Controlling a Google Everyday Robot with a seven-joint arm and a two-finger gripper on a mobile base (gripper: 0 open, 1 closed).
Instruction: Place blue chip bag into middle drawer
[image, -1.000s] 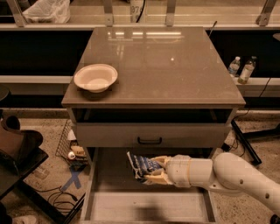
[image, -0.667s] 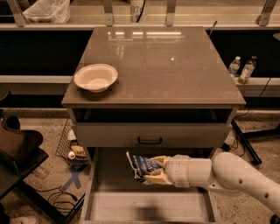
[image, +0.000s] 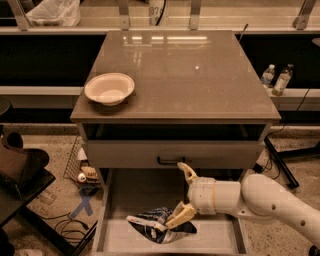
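The blue chip bag (image: 159, 226) lies crumpled on the pale floor of the pulled-out middle drawer (image: 134, 194), near its front. My gripper (image: 175, 196) comes in from the right on a white arm and sits just above and right of the bag. It is open, its jaws spread wide: one finger (image: 188, 172) points up toward the drawer front, and the other finger (image: 180, 215) rests against the top of the bag.
A white bowl (image: 109, 88) sits on the left of the cabinet top (image: 200, 75). A grey drawer front with a black handle (image: 167, 161) is right above the open drawer. Two bottles (image: 277, 78) stand at the right. A wire basket and clutter (image: 82, 167) lie on the floor at the left.
My gripper was shut on the bag and held it above the drawer floor. Now its fingers have spread apart and the bag has dropped lower onto the floor.
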